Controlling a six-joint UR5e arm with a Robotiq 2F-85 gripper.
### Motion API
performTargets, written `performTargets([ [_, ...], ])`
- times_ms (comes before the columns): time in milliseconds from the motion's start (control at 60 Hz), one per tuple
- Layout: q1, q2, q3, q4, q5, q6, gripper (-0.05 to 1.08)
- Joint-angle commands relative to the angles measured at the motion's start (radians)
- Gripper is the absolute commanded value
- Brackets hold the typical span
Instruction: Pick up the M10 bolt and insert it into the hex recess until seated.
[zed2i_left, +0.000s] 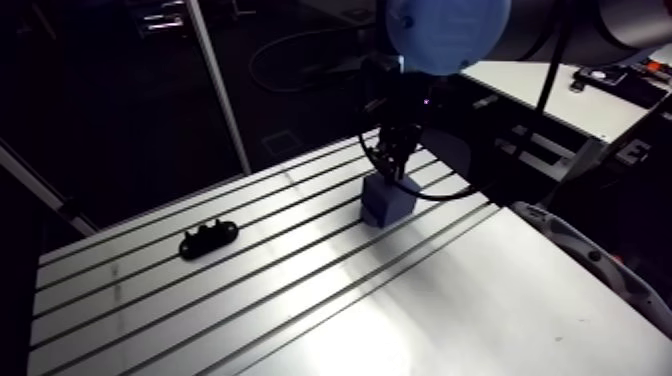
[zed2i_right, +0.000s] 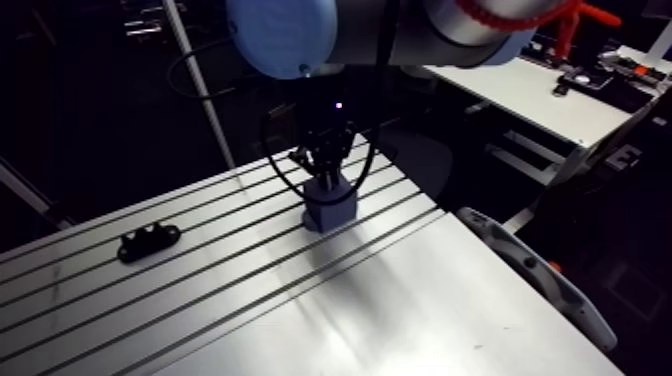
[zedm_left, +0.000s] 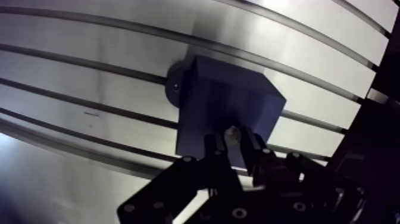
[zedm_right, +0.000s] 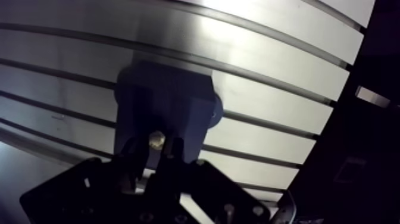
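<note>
A slotted aluminium table (zed2i_left: 300, 310), its brushed top crossed by long parallel dark grooves and catching a bright glare, carries two items set well apart: a dark blue rectangular block (zed2i_left: 388, 202) standing near the far side, and a small black lumpy plastic part (zed2i_left: 208, 238) lying flat across a groove nearer the left edge

The arm reaches in from above, its light-blue joint cap (zed2i_left: 448, 30) filling the top of the arm view, with the wrist pointing almost straight down so that the black two-finger gripper (zedm_left: 235, 143) hangs directly over the block

In the wrist view the block sits just ahead of and under the fingers (zedm_left: 213, 149), with a rounded tab (zedm_left: 174, 88) at its base resting on the table across a groove

The fingers are drawn in to a narrow gap and pinch a small bright metal bolt (zedm_left: 233, 133) between their tips

Only the bolt's round pale end shows, seen end-on from the wrist, so its long axis runs in line with the fingers, down toward the block's upper face

The bolt is over the near part of that face; whether it touches the block cannot be told, and the hex recess is hidden behind the fingertips
</note>
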Motion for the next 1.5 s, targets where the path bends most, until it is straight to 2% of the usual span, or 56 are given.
performTargets([
  [17,-0.001,0.002,-0.003,0.0,0.0,-0.022,0.71],
  [1500,-0.001,0.008,-0.002,-0.006,0.0,-0.096,0.71],
])
